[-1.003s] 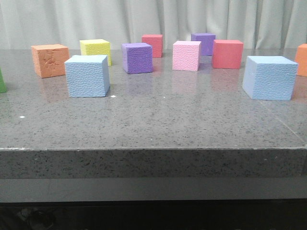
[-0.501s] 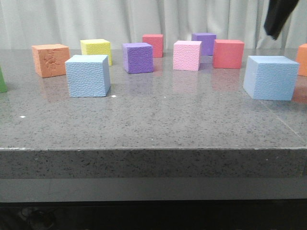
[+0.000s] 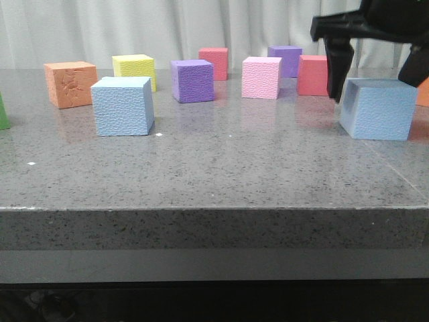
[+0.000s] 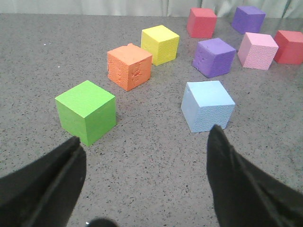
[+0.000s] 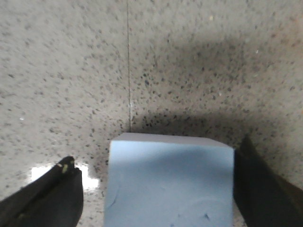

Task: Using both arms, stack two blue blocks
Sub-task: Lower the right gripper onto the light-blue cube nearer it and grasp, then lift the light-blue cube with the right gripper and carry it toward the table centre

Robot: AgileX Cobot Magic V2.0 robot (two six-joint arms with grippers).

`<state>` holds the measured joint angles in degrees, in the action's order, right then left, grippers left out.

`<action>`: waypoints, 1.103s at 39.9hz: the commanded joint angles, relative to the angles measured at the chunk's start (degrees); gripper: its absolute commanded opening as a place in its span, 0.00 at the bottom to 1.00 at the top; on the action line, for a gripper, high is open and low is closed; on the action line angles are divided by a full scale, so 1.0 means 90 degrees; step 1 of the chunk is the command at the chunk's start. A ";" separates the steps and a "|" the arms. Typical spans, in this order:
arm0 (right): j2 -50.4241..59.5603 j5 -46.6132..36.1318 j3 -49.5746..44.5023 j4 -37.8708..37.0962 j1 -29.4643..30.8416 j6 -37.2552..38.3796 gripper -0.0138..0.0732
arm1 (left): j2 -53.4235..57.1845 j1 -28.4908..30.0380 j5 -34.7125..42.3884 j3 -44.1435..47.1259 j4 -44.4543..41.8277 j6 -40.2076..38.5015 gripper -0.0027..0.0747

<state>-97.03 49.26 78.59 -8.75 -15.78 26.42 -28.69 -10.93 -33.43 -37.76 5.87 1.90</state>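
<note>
Right gripper [image 3: 374,84] spread wide, straddling the right blue block [image 3: 379,109] from above; fingers flank its sides, not yet closed. Left blue block [image 3: 122,106] sits far left, nearer the left gripper [image 4: 147,184], also spread, empty.

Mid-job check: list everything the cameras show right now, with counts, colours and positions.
blue blocks: 2, pale blue; one front left, one front right between the right gripper's fingers
purple cubes: 2; one centre, one at the back
red cubes: 2; back centre, back right
orange cubes: 2; left, right edge
yellow cube: 1, back left
pink cube: 1, centre
green cube: 1, far left
table: 1, grey speckled
curtain: pale, behind
right gripper: black, open
left gripper: black, open
</note>
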 commanded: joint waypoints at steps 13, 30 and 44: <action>0.0104 -0.0099 0.0228 0.0190 -0.0009 0.0065 0.68 | -0.0061 -0.0050 0.0452 -0.0185 0.0022 -0.0042 0.70; 0.0367 0.0489 0.1166 0.0434 -0.0536 -0.2078 0.59 | -0.0061 -0.0050 0.0452 -0.0185 0.0022 -0.0042 0.70; -0.0548 0.2501 0.3098 0.2719 -0.0698 -0.7119 0.59 | -0.0061 -0.0050 0.0452 -0.0185 0.0022 -0.0042 0.70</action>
<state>-102.56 68.87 102.30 10.61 -21.44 -24.95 -28.69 -10.93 -33.43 -37.76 5.76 1.90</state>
